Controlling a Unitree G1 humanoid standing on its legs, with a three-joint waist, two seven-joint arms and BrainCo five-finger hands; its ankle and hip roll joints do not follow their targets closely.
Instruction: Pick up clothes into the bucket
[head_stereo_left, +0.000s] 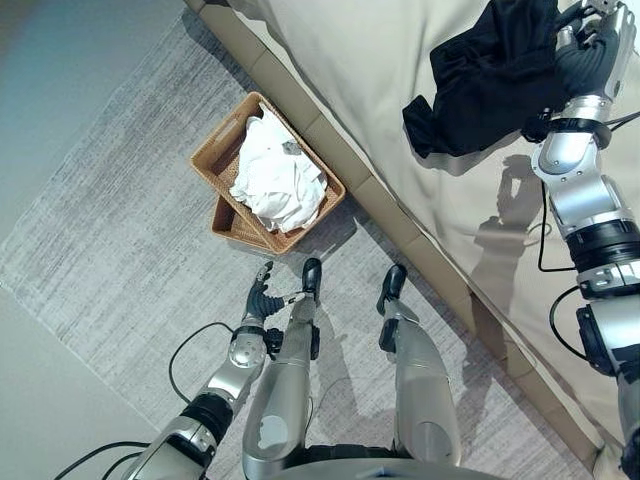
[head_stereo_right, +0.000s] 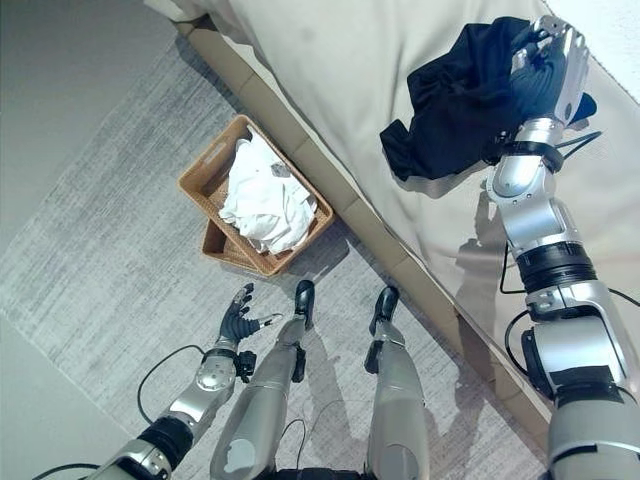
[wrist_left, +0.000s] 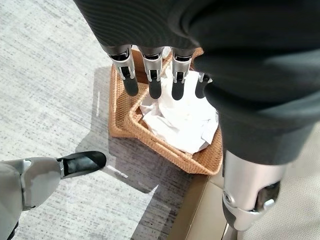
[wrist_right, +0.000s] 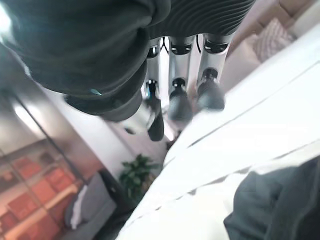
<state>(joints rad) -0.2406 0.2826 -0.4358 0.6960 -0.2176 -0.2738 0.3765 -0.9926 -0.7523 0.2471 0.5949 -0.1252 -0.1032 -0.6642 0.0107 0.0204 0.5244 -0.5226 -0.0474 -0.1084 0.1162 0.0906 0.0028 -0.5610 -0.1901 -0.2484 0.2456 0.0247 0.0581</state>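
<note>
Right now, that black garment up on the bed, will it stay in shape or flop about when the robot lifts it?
Probably floppy: the black garment lies crumpled in soft folds on the bed, so it should sag and dangle. It looks light for its bulk. A trailing edge might drag or snag near the right hand, whose fingers look mostly curled beside it, not closed on the cloth.

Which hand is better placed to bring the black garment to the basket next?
Right. The right hand is at the black garment on the bed. The left hand hangs open near the basket.
</note>
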